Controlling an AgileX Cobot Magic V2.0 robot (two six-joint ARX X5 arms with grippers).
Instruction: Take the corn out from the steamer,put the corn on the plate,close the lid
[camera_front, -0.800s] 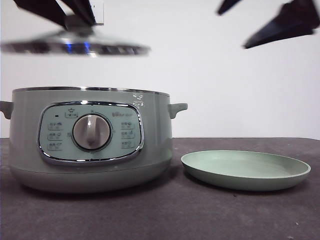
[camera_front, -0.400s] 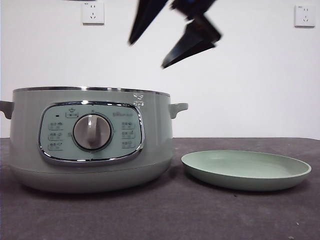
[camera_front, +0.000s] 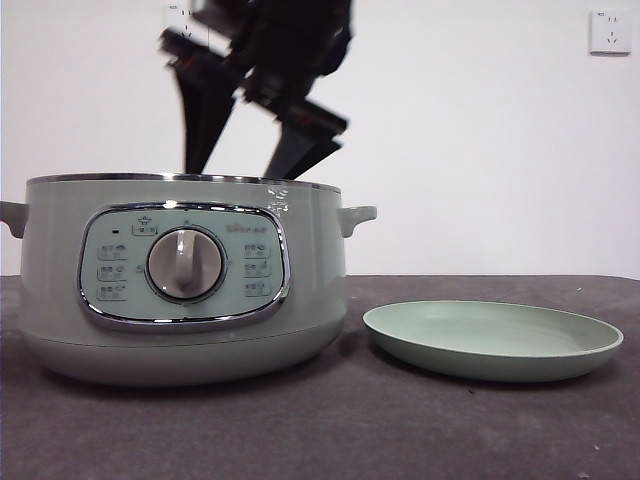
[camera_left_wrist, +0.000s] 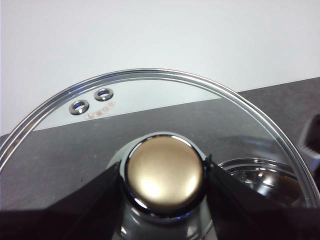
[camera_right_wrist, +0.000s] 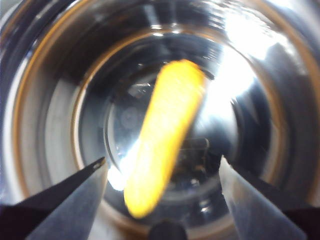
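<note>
The sage-green steamer stands uncovered at the table's left. Its shiny inside fills the right wrist view, and the yellow corn lies on its bottom. My right gripper dips into the pot's mouth from above. It is open, one jaw on each side of the cob, and touches nothing. The glass lid is held off to the side and is out of the front view. My left gripper is shut on its round knob. The pale green plate sits empty to the right of the pot.
Dark grey tabletop runs under pot and plate, against a white wall with sockets. The pot's side handle sticks out toward the plate. The left wrist view shows the steamer's rim through the lid glass.
The right gripper has swung in from the upper right, moved left and come down into the steamer's mouth. The lid, seen above the pot one second ago, has left the front view.
</note>
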